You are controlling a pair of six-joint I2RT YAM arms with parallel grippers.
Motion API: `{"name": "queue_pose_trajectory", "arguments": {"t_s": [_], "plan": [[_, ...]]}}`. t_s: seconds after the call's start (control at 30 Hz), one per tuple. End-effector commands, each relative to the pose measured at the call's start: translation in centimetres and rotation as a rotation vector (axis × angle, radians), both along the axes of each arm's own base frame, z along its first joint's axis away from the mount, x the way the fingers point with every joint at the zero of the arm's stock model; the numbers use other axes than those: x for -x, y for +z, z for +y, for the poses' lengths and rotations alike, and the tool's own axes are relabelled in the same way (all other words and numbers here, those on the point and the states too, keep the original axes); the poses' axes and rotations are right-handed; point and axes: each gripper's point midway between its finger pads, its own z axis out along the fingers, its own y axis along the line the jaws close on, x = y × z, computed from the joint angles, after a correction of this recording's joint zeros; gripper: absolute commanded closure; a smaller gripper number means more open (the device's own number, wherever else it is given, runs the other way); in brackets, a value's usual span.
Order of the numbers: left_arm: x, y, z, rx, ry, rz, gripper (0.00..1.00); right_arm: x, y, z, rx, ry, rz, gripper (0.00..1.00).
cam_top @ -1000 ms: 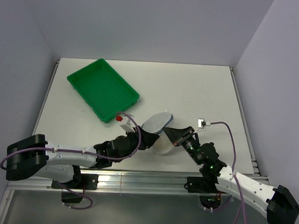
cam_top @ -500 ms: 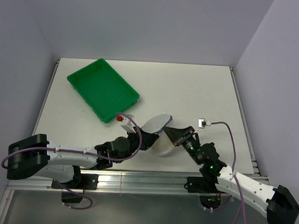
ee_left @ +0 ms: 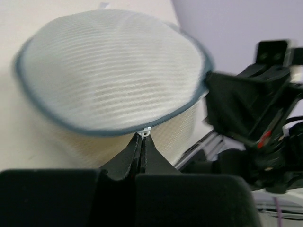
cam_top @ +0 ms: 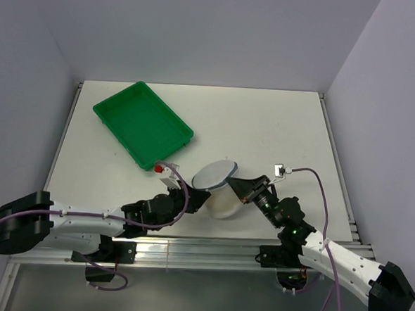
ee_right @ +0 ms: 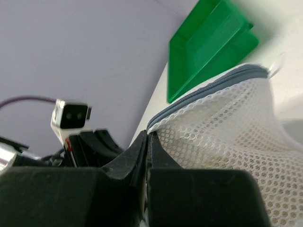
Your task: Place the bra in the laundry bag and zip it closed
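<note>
left wrist: left claw (ee_left: 142,140) on laundry bag (ee_left: 109,71)

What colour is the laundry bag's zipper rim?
Grey-blue zipper rim; clearest in the left wrist view.

The left hand (cam_top: 196,198) has pulled back to the left, toward the near edge of the bench (cam_top: 280,125). Its arm (cam_top: 91,217) has swung outward too, and the dark block at its far end now sits further left. The bag (cam_top: 223,204) followed: its lid (cam_top: 215,175), tipped up a second ago, now lies lower and flatter, showing as a fuller oval.
</note>
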Motion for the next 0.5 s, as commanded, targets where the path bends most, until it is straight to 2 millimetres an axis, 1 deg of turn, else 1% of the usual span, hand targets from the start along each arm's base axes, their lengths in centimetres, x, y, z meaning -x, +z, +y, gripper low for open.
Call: {"name": "queue_pose_trajectory", "arguments": {"t_s": [0.0, 0.03, 0.07, 0.1, 0.13, 0.17, 0.2, 0.23, 0.27, 0.3, 0.33, 0.37, 0.4, 0.43, 0.47], "plan": [[-0.1, -3.9, 3.9, -0.142, 0.076, 0.032, 1.00, -0.7, -2.6, -1.5, 0.059, -0.018, 0.002, 1.00], [0.0, -4.7, 4.8, -0.164, 0.090, 0.043, 1.00, -0.8, -2.2, -1.6, 0.065, -0.007, -0.003, 1.00], [0.2, -5.8, 6.3, -0.194, 0.112, 0.064, 1.00, -0.4, -2.8, -1.3, 0.085, 0.045, 0.007, 1.00], [0.0, -6.0, 7.1, -0.204, 0.136, 0.062, 1.00, -1.2, -2.6, -2.0, 0.096, 0.025, 0.005, 1.00], [0.1, -6.6, 8.0, -0.221, 0.149, 0.065, 1.00, -1.6, -1.8, -2.0, 0.104, 0.035, -0.001, 1.00], [0.1, -5.8, 8.5, -0.187, 0.166, 0.066, 1.00, -1.2, -1.9, -1.6, 0.120, 0.081, -0.001, 1.00], [-0.1, -6.4, 9.6, -0.219, 0.194, 0.068, 1.00, -1.6, -1.9, -1.8, 0.137, 0.080, 0.000, 1.00], [-0.1, -6.3, 10.1, -0.218, 0.207, 0.066, 1.00, -1.9, -1.9, -1.5, 0.152, 0.097, 0.011, 1.00], [-0.2, -5.2, 10.4, -0.186, 0.216, 0.054, 1.00, -1.5, -2.1, -1.1, 0.163, 0.140, 0.016, 1.00], [-0.3, -5.0, 11.0, -0.194, 0.234, 0.045, 1.00, -2.0, -2.1, -1.0, 0.178, 0.150, 0.024, 1.00], [-0.4, -4.4, 11.2, -0.182, 0.239, 0.035, 1.00, -1.9, -2.1, -0.7, 0.184, 0.169, 0.027, 1.00], [-0.4, -3.4, 11.2, -0.162, 0.234, 0.014, 1.00, -1.9, -2.1, -0.5, 0.191, 0.188, 0.032, 1.00], [-0.4, -2.6, 10.8, -0.138, 0.219, 0.003, 1.00, -2.1, -1.8, -0.3, 0.200, 0.196, 0.045, 1.00], [-0.2, -1.8, 10.4, -0.117, 0.201, -0.009, 1.00, -2.4, -2.4, -0.2, 0.220, 0.199, 0.077, 0.96], [-0.1, -1.2, 10.0, -0.116, 0.180, -0.026, 1.00, -2.6, -2.7, -0.2, 0.240, 0.193, 0.090, 0.69]]}}
